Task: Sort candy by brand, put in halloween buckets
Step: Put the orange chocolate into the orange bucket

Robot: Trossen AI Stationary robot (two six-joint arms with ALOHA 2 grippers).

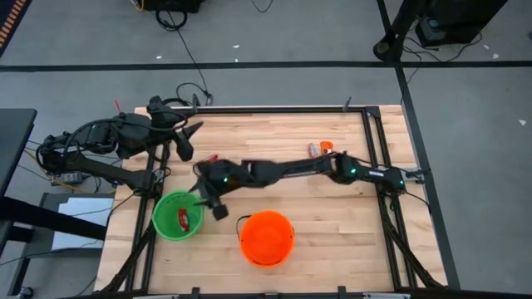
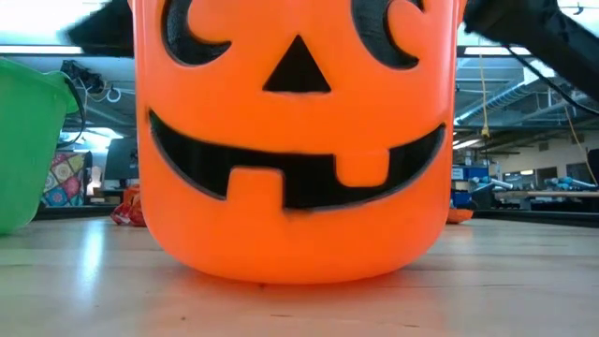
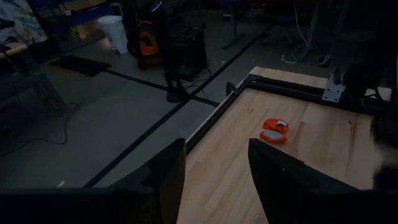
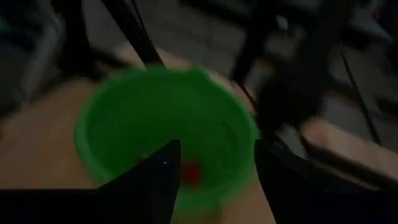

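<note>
A red candy (image 4: 190,173) lies in the green bucket (image 1: 176,216), just below my right gripper (image 1: 218,208), whose fingers stand apart and empty over the rim, likely from a drop. More candy (image 1: 319,149) lies well behind; my left gripper (image 1: 184,143) waits, parted, empty.

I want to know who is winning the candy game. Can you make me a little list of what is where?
green bucket: near the table's front left, a red candy lying inside
orange bucket: to the right of the green one, nothing showing inside from above
candy still on the table: orange and white pieces near the far right
right gripper: reached across to the green bucket's rim, fingers open, holding nothing
left gripper: back by the far left, over the table, open and empty
</note>
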